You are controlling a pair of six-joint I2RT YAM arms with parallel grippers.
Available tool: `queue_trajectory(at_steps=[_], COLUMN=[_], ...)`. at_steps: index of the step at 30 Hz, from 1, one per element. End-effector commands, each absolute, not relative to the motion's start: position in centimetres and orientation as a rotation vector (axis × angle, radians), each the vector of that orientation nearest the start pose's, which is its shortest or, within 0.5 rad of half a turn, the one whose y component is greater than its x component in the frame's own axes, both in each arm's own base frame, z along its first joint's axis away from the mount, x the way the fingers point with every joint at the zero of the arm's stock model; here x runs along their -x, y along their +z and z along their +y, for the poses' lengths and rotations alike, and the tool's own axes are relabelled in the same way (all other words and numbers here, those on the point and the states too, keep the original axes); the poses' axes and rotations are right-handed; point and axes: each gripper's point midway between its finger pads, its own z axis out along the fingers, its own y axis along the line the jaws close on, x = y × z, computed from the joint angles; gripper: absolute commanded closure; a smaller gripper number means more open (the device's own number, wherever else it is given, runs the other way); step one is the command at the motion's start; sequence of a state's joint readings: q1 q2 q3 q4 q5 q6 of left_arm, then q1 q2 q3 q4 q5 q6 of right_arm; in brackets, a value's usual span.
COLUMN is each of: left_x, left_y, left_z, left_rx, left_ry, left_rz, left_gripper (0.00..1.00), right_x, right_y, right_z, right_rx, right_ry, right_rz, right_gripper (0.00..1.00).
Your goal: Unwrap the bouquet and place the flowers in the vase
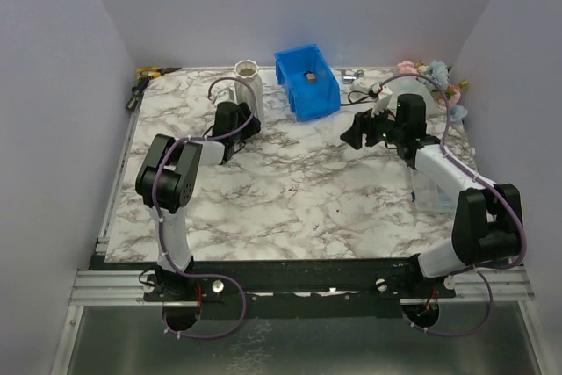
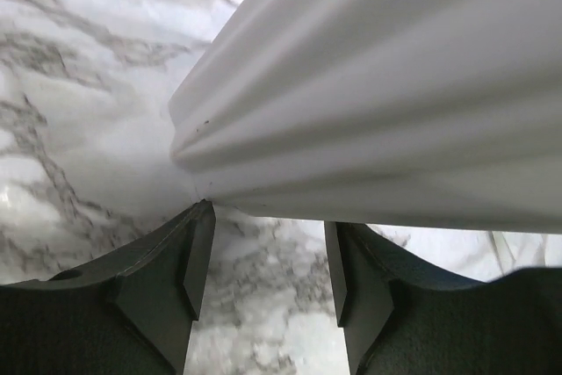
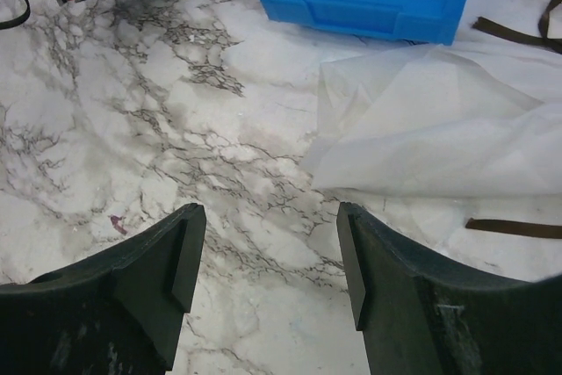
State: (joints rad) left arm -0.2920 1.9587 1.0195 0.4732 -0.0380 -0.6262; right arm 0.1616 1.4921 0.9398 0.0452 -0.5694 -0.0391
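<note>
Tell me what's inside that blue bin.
One small dark object lies inside the blue bin, too small to identify. Its near wall covers the floor's front strip.

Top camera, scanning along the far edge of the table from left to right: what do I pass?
yellow-handled tool → vase → blue bin → flowers

This was a robot test cell in a lab, not a home; plain pale walls [image 1: 53, 85] boxed in a marble-patterned table [image 1: 290, 204] on three sides; a left arm [image 1: 169, 177] and a right arm [image 1: 479, 217] stood bolted to an aluminium rail [image 1: 114, 285] at its near edge, purple cables [image 1: 219, 336] looping below. Yellow-handled hand tools [image 1: 151, 71] lay at the far left corner; a blue plastic bin [image 1: 318, 101] sat near the back.
</note>
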Motion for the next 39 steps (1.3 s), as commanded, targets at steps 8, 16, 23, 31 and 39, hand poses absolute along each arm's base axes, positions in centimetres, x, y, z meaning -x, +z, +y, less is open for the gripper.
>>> queue_trajectory(at_steps=[8,16,23,31,39], left_x=[-56.8,-56.4,-51.1,-45.5,-41.5], left_y=[4.4,6.7,9.1,13.1,15.9], left_z=[-15.0,-16.5,-16.9,-17.9,-19.1], left_rx=[0.344,0.202,0.155,0.048,-0.066], left_ry=[-0.507,-0.581,-0.645,-0.683,-0.701], left_rz=[1.983,1.965,1.978,1.955,1.939], left_gripper=[0.41,0.25,0.17,0.13,0.09], right_x=[-41.2,-44.9,-47.4,-50.1,-52.3], right_y=[15.1,13.0,11.4,9.3,5.7], right_z=[9.9,6.3,6.4,7.6,7.1], right_rx=[0.434,0.363,0.095,-0.230,-0.471], right_ry=[0.554,0.357,0.430,0.586,0.591], right_rz=[2.081,2.174,2.253,2.241,2.293], right_gripper=[0.29,0.37,0.13,0.09,0.11])
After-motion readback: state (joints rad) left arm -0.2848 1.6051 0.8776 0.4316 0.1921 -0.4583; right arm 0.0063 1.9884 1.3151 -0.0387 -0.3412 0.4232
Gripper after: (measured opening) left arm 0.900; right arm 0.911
